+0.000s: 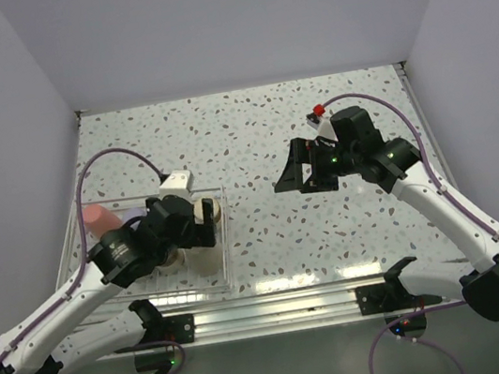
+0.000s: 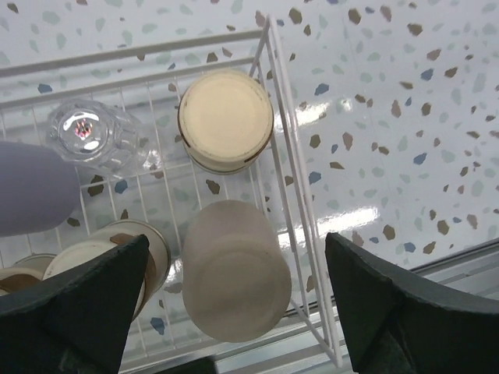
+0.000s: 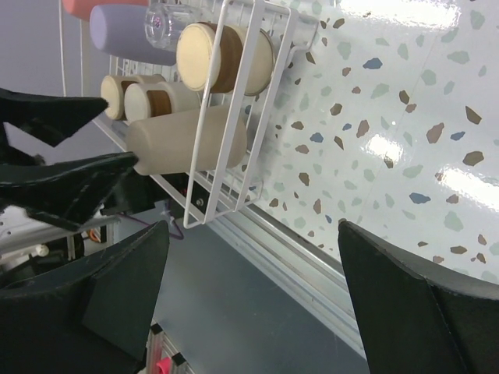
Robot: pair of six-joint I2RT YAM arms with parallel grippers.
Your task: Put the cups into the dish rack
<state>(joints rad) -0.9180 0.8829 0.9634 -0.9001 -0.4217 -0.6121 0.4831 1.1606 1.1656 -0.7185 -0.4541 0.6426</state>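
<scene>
The dish rack (image 1: 227,247) is a white wire tray at the table's left. Inside it, in the left wrist view, stand a cream-beige cup (image 2: 236,273), a tan-banded cup (image 2: 226,118), a clear cup (image 2: 90,136), a lavender cup (image 2: 31,187) and a further banded cup (image 2: 93,261). A coral cup (image 1: 98,218) sits at the rack's far left. My left gripper (image 2: 236,249) is open, its fingers on either side of the cream-beige cup and apart from it. My right gripper (image 3: 253,234) is open and holds nothing, hovering over the table right of the rack (image 3: 226,117).
A speckled terrazzo table (image 1: 251,139) stretches between the rack and the right arm. An aluminium rail (image 1: 278,306) runs along the near edge. Grey walls close the back and both sides.
</scene>
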